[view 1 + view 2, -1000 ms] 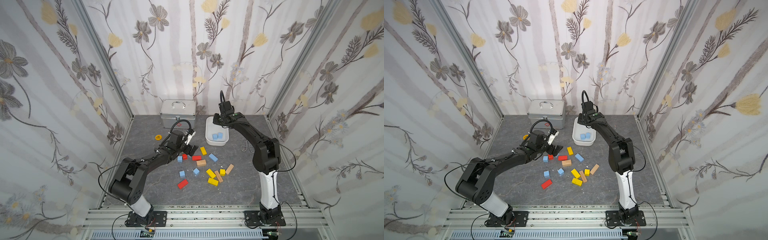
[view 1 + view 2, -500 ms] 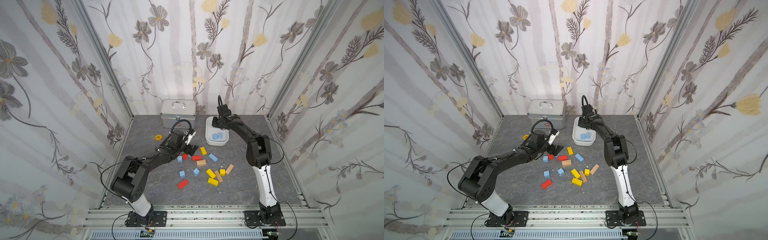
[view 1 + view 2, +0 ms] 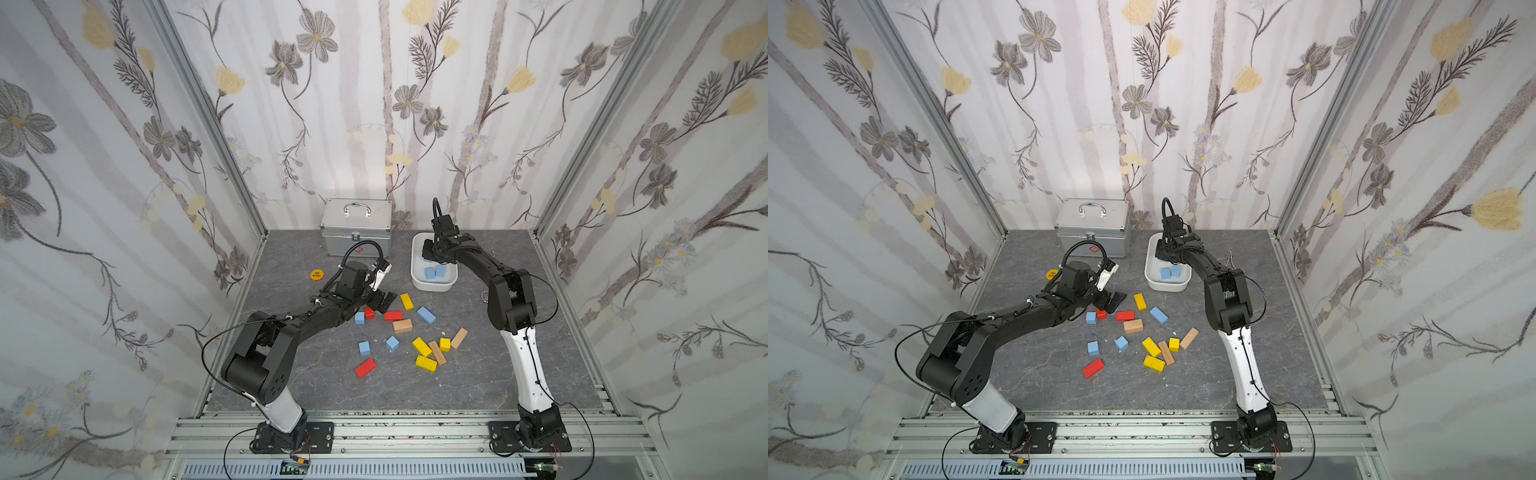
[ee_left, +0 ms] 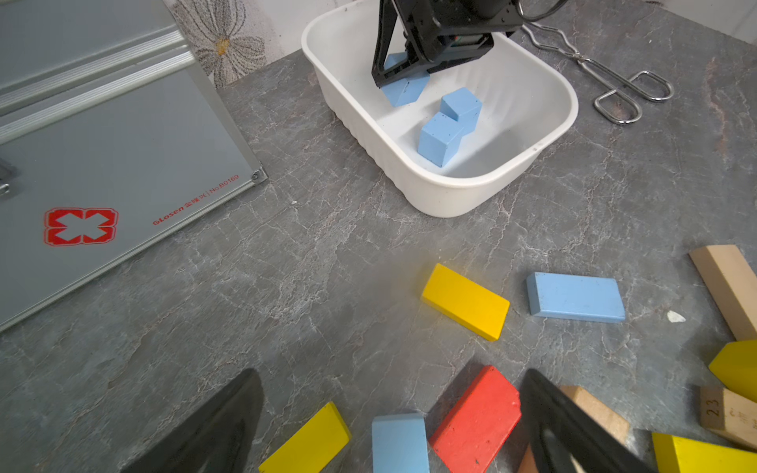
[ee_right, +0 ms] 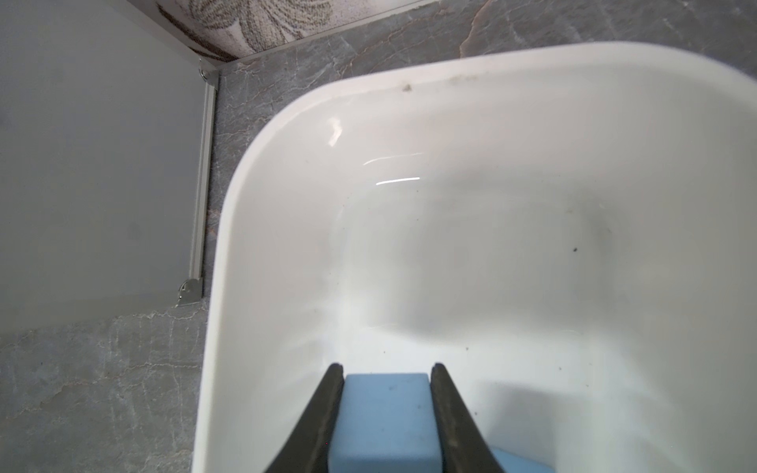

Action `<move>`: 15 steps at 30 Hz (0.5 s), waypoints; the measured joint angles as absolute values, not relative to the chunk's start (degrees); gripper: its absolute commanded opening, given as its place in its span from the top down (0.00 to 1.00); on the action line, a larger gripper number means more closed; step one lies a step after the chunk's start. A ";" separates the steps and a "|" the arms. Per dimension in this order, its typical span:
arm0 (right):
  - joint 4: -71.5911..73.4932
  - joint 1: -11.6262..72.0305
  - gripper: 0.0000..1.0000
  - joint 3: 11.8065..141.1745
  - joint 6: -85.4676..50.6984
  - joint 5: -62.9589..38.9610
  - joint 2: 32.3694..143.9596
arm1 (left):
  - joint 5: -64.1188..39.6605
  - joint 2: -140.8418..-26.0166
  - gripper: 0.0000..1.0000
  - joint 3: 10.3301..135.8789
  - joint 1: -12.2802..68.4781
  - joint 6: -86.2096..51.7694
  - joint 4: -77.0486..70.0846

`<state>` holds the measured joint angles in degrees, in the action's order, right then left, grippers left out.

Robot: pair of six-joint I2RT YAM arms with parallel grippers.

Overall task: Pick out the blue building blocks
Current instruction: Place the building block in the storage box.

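Observation:
My right gripper point(image 5: 385, 368) is shut on a light-blue block point(image 5: 385, 417) and hangs low inside the white tub point(image 5: 286, 164). From the left wrist view that held block point(image 4: 405, 90) sits just above the tub floor. Two blue cubes point(image 3: 434, 272) lie in the tub point(image 3: 415, 266). On the table lie a blue brick point(image 3: 426, 315), three blue cubes point(image 3: 360, 318) point(image 3: 364, 347) point(image 3: 392, 343) and one more blue block. My left gripper point(image 4: 389, 376) is open and empty, low over the blocks, with a blue block point(image 4: 399, 442) between its fingers' lines.
Red point(image 3: 365, 368), yellow point(image 3: 406, 301) and tan point(image 3: 402, 325) blocks lie among the blue ones. A silver case point(image 3: 356, 226) stands at the back beside the tub. A yellow disc point(image 3: 316, 274) lies left of it. Metal tongs point(image 4: 614, 86) lie to the right of the tub.
My right gripper has come down from above the tub's far rim into the tub, still holding the blue block. The left arm has stayed put.

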<state>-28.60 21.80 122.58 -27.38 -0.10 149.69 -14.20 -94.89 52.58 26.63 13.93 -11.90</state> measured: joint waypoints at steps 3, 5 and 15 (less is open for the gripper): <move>-28.56 21.71 1.00 123.13 -27.40 -0.12 150.45 | -14.20 -94.91 0.00 52.56 26.63 13.93 -11.92; -28.58 21.56 0.99 123.33 -27.40 -0.10 150.98 | -14.17 -94.91 0.00 52.49 26.63 13.93 -11.94; -28.62 21.04 0.83 123.66 -27.40 -0.38 151.94 | -14.20 -95.18 0.00 52.49 26.63 13.93 -11.94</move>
